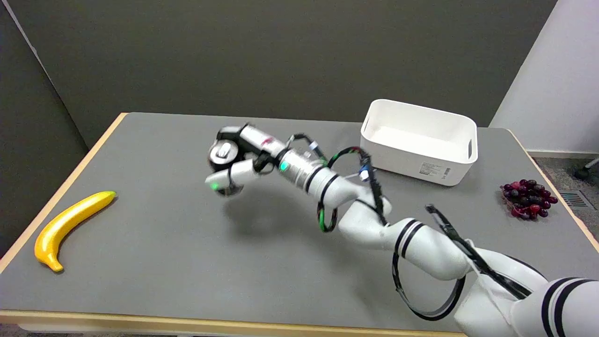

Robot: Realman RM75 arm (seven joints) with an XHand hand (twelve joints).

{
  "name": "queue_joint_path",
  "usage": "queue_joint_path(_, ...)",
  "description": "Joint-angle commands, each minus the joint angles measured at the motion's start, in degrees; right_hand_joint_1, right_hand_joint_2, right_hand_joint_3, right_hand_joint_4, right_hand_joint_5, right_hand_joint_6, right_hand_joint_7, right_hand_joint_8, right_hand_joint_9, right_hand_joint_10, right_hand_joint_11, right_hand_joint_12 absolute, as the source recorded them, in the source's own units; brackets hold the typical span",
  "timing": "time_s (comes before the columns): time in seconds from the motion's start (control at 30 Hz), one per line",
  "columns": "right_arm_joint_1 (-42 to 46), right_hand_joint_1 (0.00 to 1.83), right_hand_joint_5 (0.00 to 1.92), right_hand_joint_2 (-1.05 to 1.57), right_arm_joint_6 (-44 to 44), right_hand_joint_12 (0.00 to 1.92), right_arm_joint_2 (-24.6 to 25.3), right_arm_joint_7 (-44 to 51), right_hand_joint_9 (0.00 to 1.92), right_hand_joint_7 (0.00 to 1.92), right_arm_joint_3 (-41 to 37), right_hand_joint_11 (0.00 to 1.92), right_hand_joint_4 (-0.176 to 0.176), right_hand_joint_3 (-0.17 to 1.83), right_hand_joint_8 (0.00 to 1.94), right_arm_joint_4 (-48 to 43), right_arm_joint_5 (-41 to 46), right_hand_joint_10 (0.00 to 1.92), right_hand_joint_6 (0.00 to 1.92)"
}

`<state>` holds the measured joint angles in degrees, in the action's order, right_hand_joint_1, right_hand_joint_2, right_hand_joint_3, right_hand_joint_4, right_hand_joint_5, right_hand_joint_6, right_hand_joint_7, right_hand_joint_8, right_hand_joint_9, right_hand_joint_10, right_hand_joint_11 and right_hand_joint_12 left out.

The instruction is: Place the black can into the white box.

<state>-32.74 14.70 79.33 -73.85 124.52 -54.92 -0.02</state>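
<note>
Over the matte grey table (187, 262), the right hand (234, 161) grips the cylindrical black can (222, 154).

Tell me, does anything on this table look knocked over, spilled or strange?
Nothing stands out. The right hand holds the black can above the table. The white box stands upright and looks empty; the banana and grapes lie intact near opposite edges.

Grey table (187, 262), wood edge; dark grey wall (281, 56); white wall (557, 79) right.
</note>
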Motion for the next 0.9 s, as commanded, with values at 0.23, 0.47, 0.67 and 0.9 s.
queue_joint_path(0.23,1.0,1.15,0.53,1.19,-7.2,1.75,-13.1,21.3,0.77,0.79,-37.2,0.74,-0.122,0.23,1.51,-17.7,0.3,1.35,1.56)
queue_joint_path(0.47,3.3,1.33,0.53,1.19,-14.4,1.69,-22.4,21.5,0.71,0.79,-42.8,0.73,-0.176,0.14,1.47,-18.5,0.3,1.52,1.51)
queue_joint_path(0.67,10.0,1.33,0.52,1.20,-17.5,1.69,-25.7,21.1,0.71,0.79,-47.5,0.73,-0.176,0.12,1.48,-18.1,0.0,1.53,1.51)
queue_joint_path(0.9,16.3,1.33,0.52,1.20,-17.2,1.69,-25.5,20.9,0.71,0.78,-48.7,0.73,-0.176,0.13,1.49,-13.4,0.5,1.53,1.51)
